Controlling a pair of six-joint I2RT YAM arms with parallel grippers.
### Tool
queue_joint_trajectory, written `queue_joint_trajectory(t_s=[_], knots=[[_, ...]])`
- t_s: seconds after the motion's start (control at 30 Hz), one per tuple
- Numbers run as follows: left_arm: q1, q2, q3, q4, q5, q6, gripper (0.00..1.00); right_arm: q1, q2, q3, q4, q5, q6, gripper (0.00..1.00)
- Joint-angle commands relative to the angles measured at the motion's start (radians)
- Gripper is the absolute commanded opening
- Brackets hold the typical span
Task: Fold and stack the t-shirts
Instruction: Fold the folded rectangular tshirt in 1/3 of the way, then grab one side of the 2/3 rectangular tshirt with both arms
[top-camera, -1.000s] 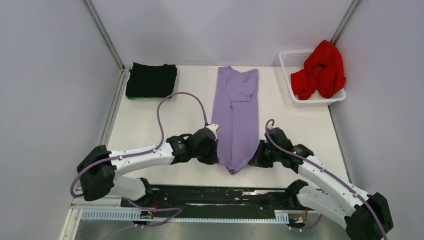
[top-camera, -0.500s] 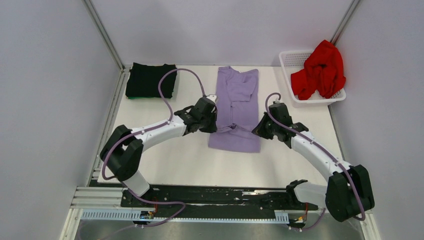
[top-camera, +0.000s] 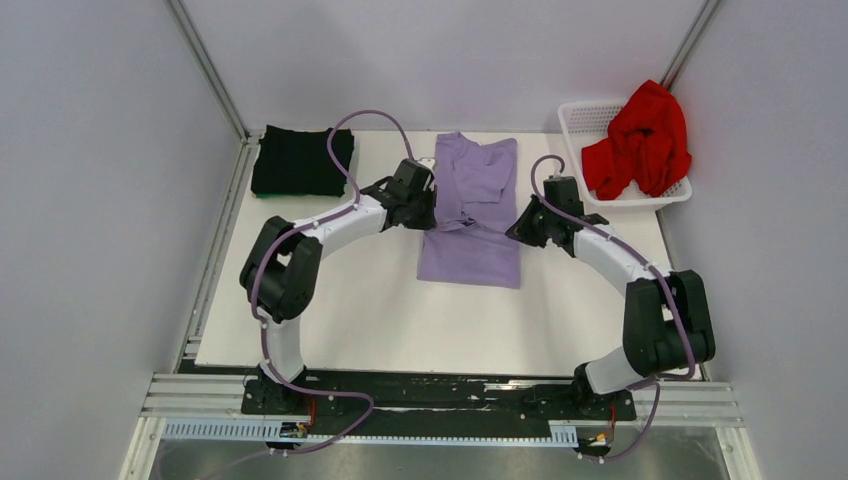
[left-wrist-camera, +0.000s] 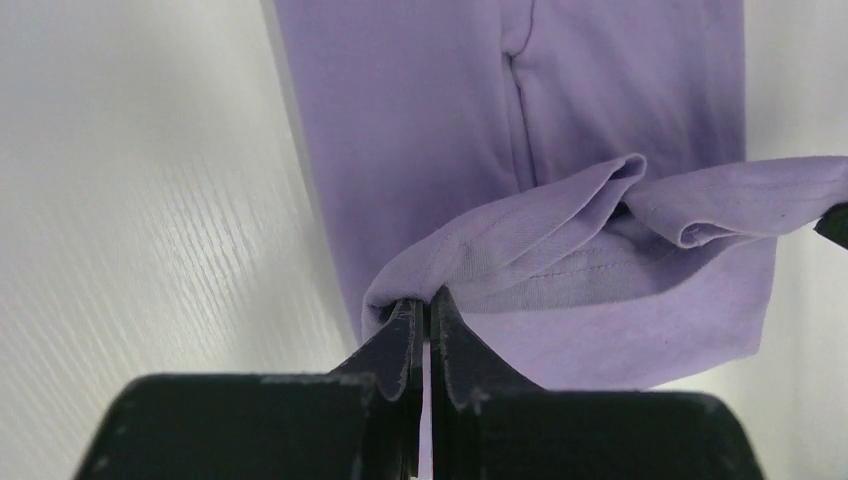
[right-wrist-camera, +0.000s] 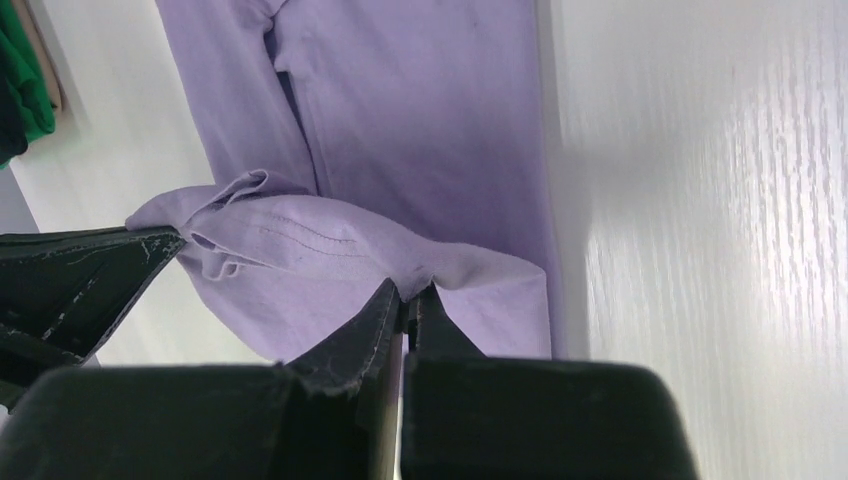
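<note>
Up close, the left hand (left-wrist-camera: 422, 300) pinches the purple shirt (left-wrist-camera: 420, 130) tight by its hem. The right hand (right-wrist-camera: 405, 297) pinches the hem's other end. Only the view from above shows the shirt mid-desk (top-camera: 330, 320). Farther back it shows a folded black shirt (top-camera: 300, 160) and a red shirt (top-camera: 640, 140) in a basket (top-camera: 578, 118).

The top camera looks down from behind over the whole table (top-camera: 330, 310). Both wrist cameras sit close (sharing the lavender t-shirt (left-wrist-camera: 420, 120) hem).
</note>
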Motion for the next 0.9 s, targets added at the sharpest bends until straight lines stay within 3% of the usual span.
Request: queue_joint_trajectory(t_s=[0.0, 0.3, 0.37, 0.4, 0.5, 0.53, 0.6, 0.77, 0.87], knots=[[0.014, 0.047, 0.08, 0.006, 0.009, 0.036, 0.02, -0.031, 0.076, 0.076, 0.079, -0.055, -0.03, 0.0], [0.045, 0.176, 0.203, -0.031, -0.012, 0.033, 0.07, -0.052, 0.199, 0.158, 0.094, -0.07, -0.026, 0.01], [0.053, 0.203, 0.239, -0.045, -0.011, 0.031, 0.19, -0.057, 0.222, 0.175, 0.095, -0.073, -0.019, 0.06], [0.061, 0.212, 0.254, -0.059, -0.01, 0.03, 0.3, -0.059, 0.235, 0.189, 0.098, -0.072, -0.021, 0.09], [0.087, 0.229, 0.309, -0.064, -0.015, 0.02, 0.7, -0.078, 0.275, 0.249, 0.096, -0.089, -0.027, 0.28], [0.094, 0.227, 0.32, -0.069, -0.017, 0.016, 0.9, -0.083, 0.275, 0.266, 0.091, -0.099, -0.025, 0.45], [0.1, 0.213, 0.354, -0.096, -0.027, 0.01, 0.99, -0.085, 0.243, 0.273, 0.088, -0.101, -0.027, 0.66], [0.097, 0.066, 0.219, -0.035, 0.04, 0.003, 1.0, -0.084, 0.111, 0.176, 0.087, -0.071, -0.039, 0.95], [0.094, -0.058, 0.044, -0.007, 0.051, -0.029, 1.0, -0.084, 0.021, 0.061, 0.086, -0.069, -0.027, 1.0]])
